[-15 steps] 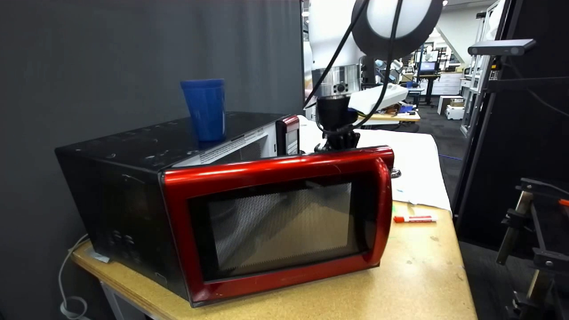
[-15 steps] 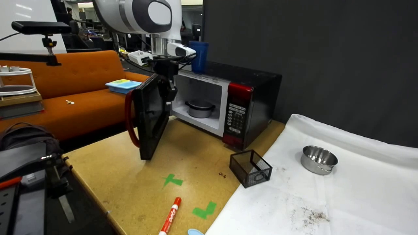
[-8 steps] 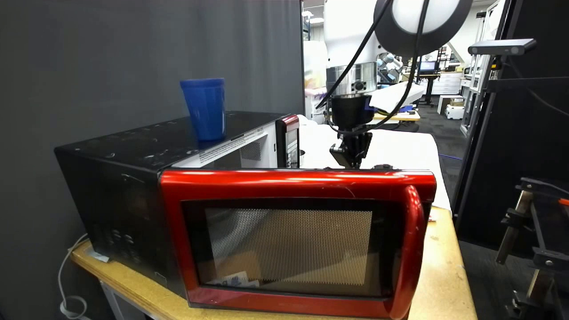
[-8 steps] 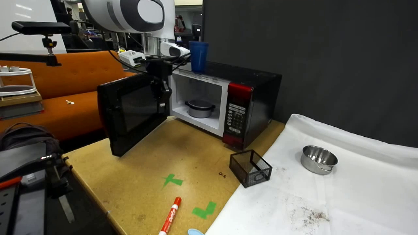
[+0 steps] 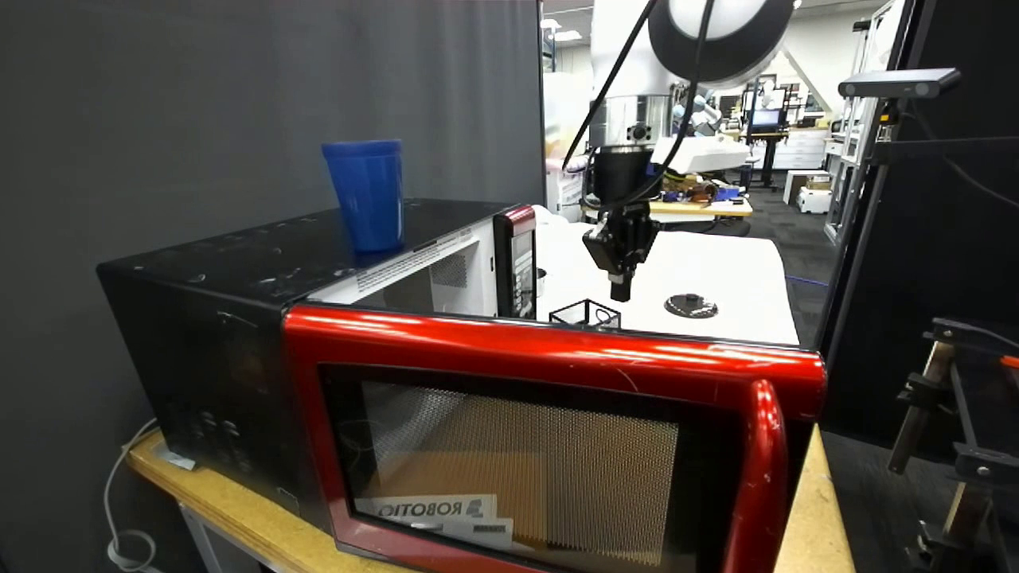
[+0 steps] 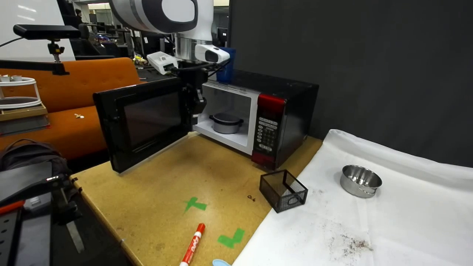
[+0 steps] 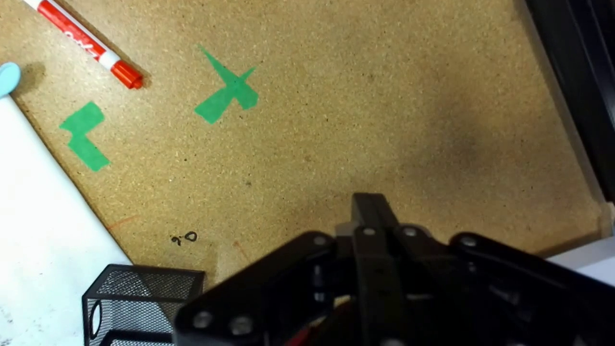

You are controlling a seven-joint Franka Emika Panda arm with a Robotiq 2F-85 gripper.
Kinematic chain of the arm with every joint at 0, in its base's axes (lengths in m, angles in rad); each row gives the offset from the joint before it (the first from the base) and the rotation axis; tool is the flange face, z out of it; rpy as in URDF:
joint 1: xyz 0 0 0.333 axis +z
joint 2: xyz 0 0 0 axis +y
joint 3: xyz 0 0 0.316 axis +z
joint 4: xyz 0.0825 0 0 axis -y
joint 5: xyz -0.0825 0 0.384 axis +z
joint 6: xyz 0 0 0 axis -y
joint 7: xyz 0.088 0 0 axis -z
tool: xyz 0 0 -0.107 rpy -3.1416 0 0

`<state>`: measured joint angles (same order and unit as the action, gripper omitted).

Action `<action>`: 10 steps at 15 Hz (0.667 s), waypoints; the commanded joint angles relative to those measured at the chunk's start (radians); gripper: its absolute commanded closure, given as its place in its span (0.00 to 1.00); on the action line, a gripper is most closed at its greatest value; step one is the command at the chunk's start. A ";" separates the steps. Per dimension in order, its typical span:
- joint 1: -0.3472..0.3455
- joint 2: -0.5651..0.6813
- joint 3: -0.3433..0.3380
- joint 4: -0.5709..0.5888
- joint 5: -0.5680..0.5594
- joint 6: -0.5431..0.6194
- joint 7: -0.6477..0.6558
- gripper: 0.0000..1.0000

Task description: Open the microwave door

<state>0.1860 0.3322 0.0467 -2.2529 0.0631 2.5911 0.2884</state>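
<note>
Microwave door (image 5: 549, 454) swung wider, reversed ROBOTIQ lettering (image 5: 431, 508) showing in it; red marker (image 6: 193, 244) reads Expo; gripper (image 7: 370, 201) pressed together.

The white arm (image 6: 179, 11) has 1 silver wrist collar (image 6: 186, 48).

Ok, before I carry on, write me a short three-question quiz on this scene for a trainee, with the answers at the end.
1. True or false: the microwave door stands open.

2. Multiple choice: in the wrist view, the end effector is
A) wide open
B) shut
C) out of sight

3. Short answer: what stands on top of the microwave?

Key
1. True; an exterior view shows it swung out, with the inside exposed.
2. B.
3. A blue cup, seen in both exterior views.
</note>
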 commanded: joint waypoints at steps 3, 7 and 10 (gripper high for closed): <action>-0.079 -0.002 0.009 0.062 0.144 0.023 0.001 1.00; -0.087 0.002 -0.007 0.120 0.173 0.014 0.057 0.90; -0.080 0.003 -0.012 0.147 0.169 0.013 0.112 0.61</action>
